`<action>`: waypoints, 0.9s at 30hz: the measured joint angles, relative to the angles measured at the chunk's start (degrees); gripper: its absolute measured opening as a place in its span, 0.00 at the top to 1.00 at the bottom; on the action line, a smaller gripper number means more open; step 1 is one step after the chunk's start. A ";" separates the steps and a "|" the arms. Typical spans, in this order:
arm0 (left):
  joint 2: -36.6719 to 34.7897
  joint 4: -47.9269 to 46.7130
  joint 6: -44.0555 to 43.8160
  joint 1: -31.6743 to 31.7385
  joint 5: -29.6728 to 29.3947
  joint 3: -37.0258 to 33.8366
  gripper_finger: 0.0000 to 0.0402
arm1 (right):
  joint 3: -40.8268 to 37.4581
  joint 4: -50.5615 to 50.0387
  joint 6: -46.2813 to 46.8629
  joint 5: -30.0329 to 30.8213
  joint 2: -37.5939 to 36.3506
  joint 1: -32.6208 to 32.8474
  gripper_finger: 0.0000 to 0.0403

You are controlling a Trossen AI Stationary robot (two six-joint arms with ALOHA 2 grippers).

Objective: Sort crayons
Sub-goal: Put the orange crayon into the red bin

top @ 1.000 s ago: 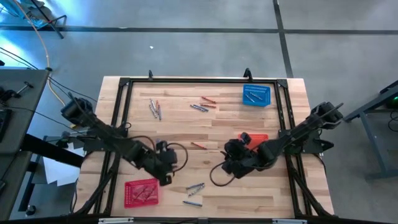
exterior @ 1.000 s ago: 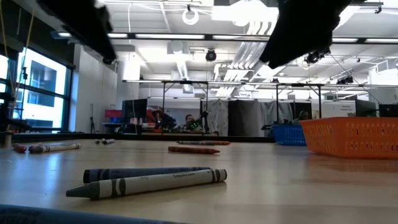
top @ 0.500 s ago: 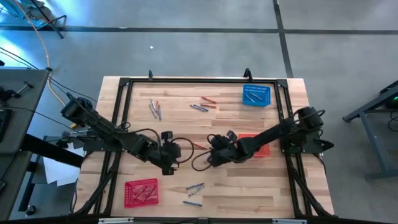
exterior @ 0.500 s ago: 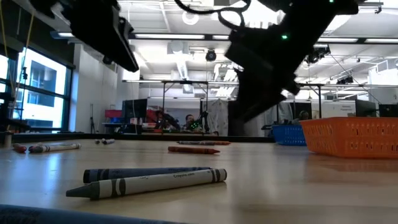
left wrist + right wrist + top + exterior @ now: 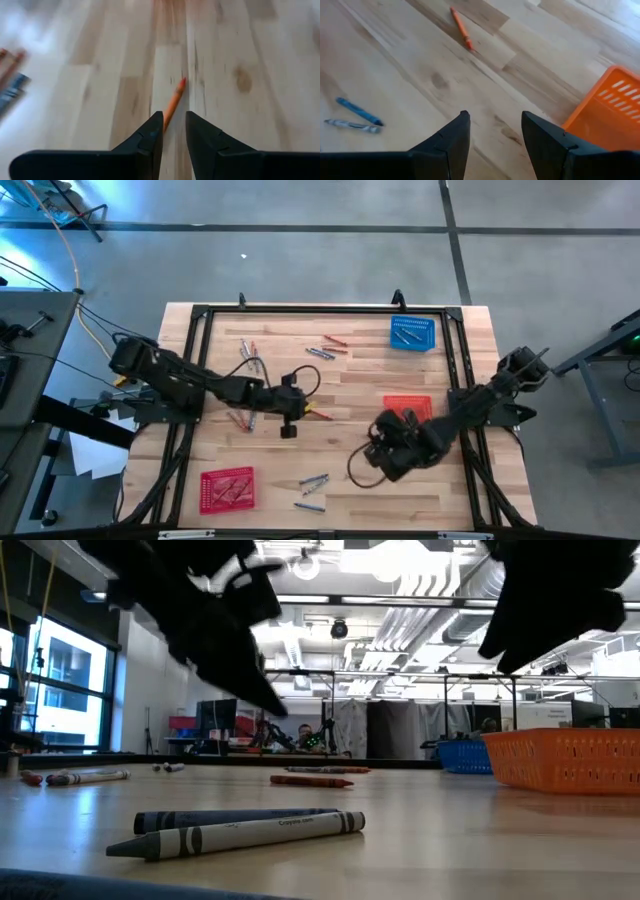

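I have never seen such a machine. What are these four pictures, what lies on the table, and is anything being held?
Two dark robot arms work at a wooden table. One picture looks down from above, one looks level along the tabletop, and two come from cameras on the wrists. Loose crayons lie scattered, with a blue basket, a red basket and an orange basket. The left gripper hovers over an orange crayon, fingers apart, not gripping it. The right gripper is open and empty beside the orange basket.

Two dark fingers (image 5: 150,137) narrowly parted; thin orange crayon (image 5: 175,100) extends toward twelve o'clock on pale wooden table (image 5: 240,60).
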 joint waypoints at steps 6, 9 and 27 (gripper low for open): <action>10.12 1.77 1.49 2.67 3.74 4.05 0.77 | 0.00 0.35 2.07 0.72 0.24 2.32 0.57; 13.78 1.41 4.13 2.67 4.01 7.56 0.74 | 0.00 0.61 2.07 0.67 0.24 2.39 0.57; 18.17 -8.33 12.91 4.25 2.55 14.91 0.59 | 0.00 1.14 1.85 0.35 0.26 2.39 0.57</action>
